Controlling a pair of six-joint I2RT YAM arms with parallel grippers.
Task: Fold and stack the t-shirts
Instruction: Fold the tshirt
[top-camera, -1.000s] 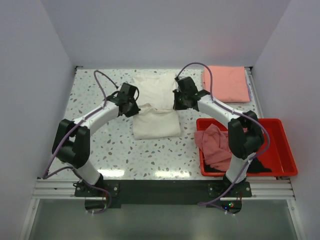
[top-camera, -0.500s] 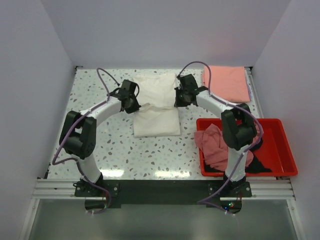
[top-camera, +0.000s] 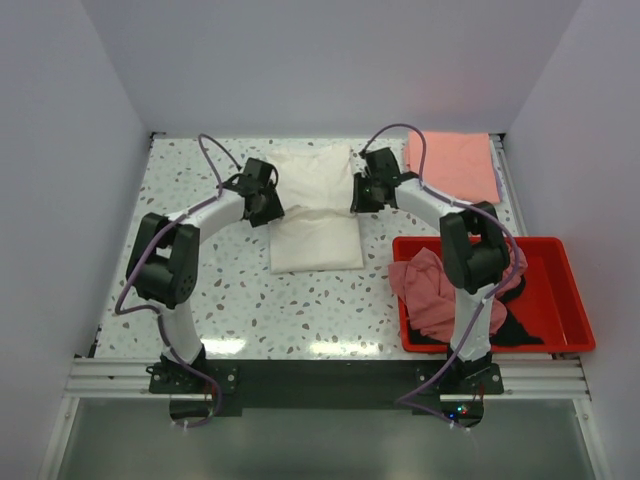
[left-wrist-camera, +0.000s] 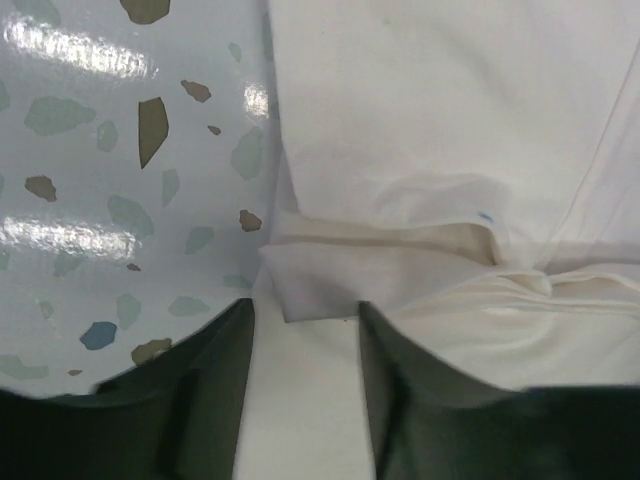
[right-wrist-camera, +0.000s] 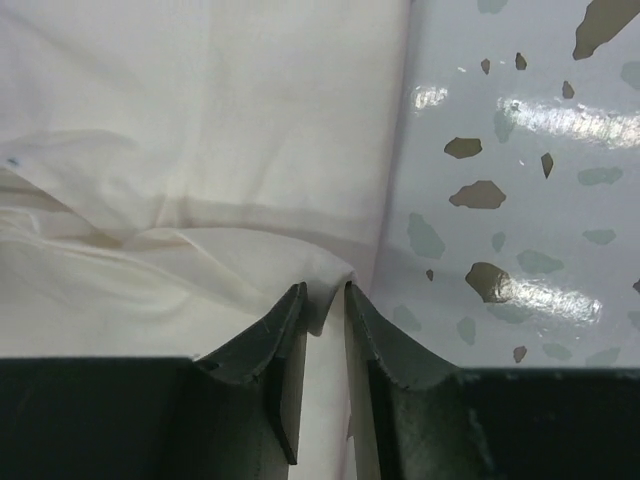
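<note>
Limp, light white t-shirt (top-camera: 313, 213) mid-desk near the far edge: right end effector (right-wrist-camera: 322, 310) slightly open, letting go of its hem, left end effector (left-wrist-camera: 303, 320) wider, straddling a fold corner.

White arm links, black joints, purple cables, dark fingers (left-wrist-camera: 215, 400).

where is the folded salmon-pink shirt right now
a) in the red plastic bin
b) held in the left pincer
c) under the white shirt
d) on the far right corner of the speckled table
d: the folded salmon-pink cloth shirt lies flat at the far right corner of the speckled table, apart from the red plastic bin and the white cloth shirt.
</note>
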